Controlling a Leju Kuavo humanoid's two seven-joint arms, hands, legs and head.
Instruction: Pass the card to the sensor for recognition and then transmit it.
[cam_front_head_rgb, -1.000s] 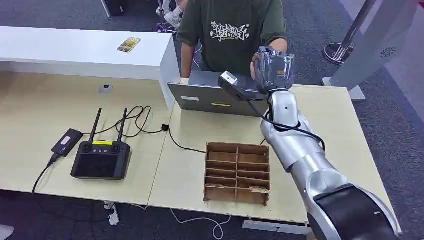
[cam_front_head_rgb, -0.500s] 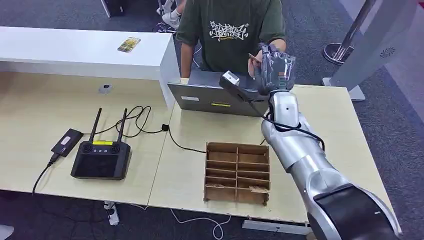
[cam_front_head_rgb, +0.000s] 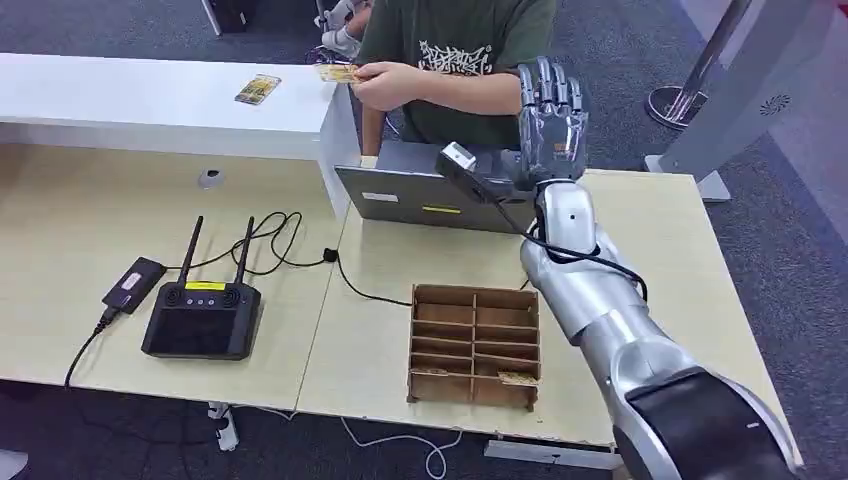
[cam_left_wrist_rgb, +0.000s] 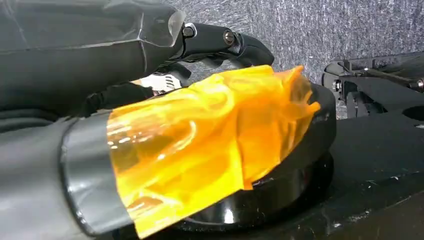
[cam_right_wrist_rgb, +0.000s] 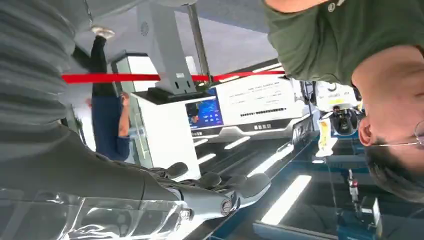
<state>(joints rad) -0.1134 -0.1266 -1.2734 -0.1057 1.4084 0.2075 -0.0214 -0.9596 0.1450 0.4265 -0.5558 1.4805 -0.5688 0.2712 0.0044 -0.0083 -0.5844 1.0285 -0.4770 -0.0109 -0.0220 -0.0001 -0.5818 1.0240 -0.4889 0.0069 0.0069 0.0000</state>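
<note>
The silver right hand is raised above the grey laptop, its fingers spread wide and holding nothing, as a release would leave them. The small yellowish card is pinched in the green-shirted person's hand, over the white counter, so the handover looks complete.

A dark green T-shirt bears white lettering. The desk is pale wood, the counter white, the compartment box brown, the remote controller black, the laptop grey.
</note>
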